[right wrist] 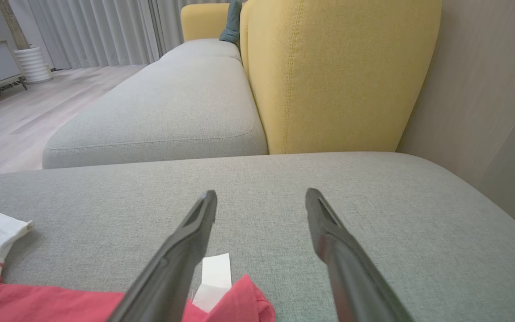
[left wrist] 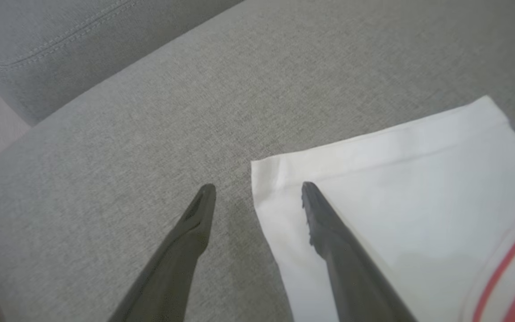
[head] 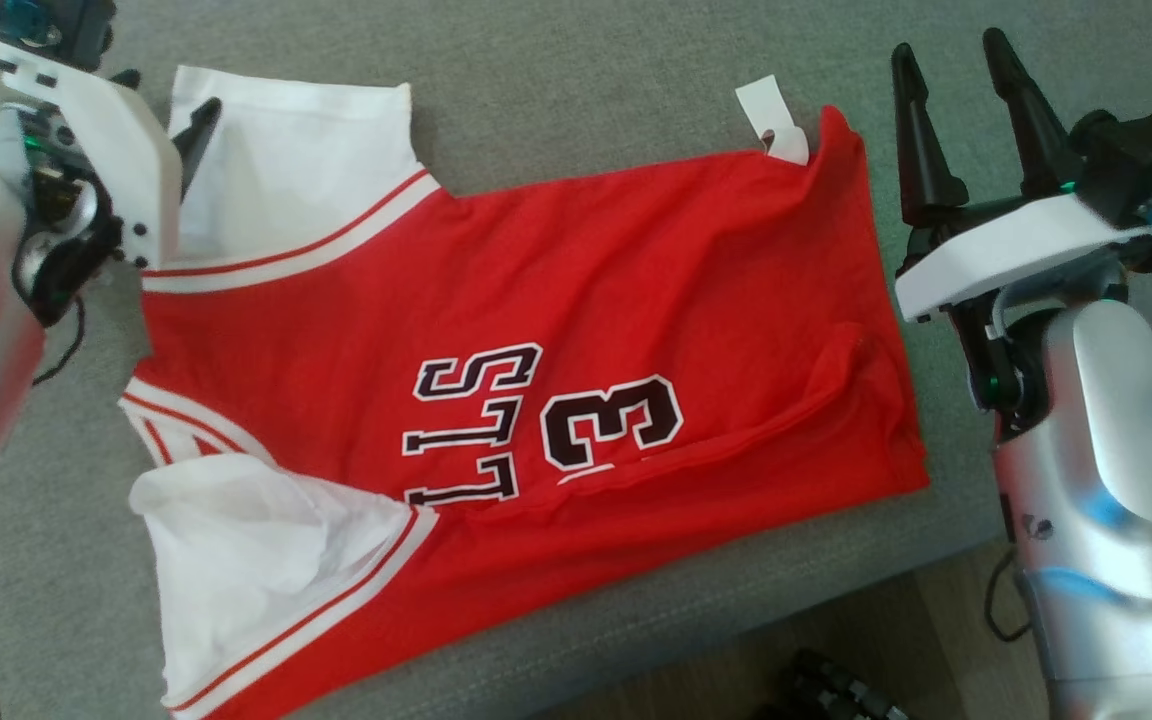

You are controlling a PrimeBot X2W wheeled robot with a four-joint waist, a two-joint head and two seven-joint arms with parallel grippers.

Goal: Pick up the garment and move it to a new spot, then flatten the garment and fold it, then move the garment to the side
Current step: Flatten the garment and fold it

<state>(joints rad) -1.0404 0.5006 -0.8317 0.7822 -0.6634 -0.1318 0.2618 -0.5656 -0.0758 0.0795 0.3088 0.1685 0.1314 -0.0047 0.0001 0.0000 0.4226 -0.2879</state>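
Nearest the robot, the crumpled white near sleeve (head: 236,560) of the red short-sleeved fabric garment (head: 536,330) lies by the front edge of the grey woven sofa cushion (head: 556,90). Beside it the garment's near long side is doubled over in a raised ridge (head: 736,430). The garment lies spread sideways across the cushion, with black, white-edged lettering (head: 611,420) facing up. The step in hand looks like the folding, with the near side already folded over the front. The right gripper (head: 947,45) hangs just beside the hem on the robot's right, jaws wide apart and holding nothing. A white paper tag (head: 771,125) sticks out at the hem's far corner. Farther back on the left, the left gripper (left wrist: 257,187) straddles the corner of the smooth white far sleeve (left wrist: 418,188), one finger above the cloth and one above bare cushion, also spread and empty. The next move probably calls for lowering and pinching that corner, while the right gripper takes the hem, so the far side can be folded over. No container appears among these things. Beyond stands a yellow upholstered backrest (right wrist: 338,71).
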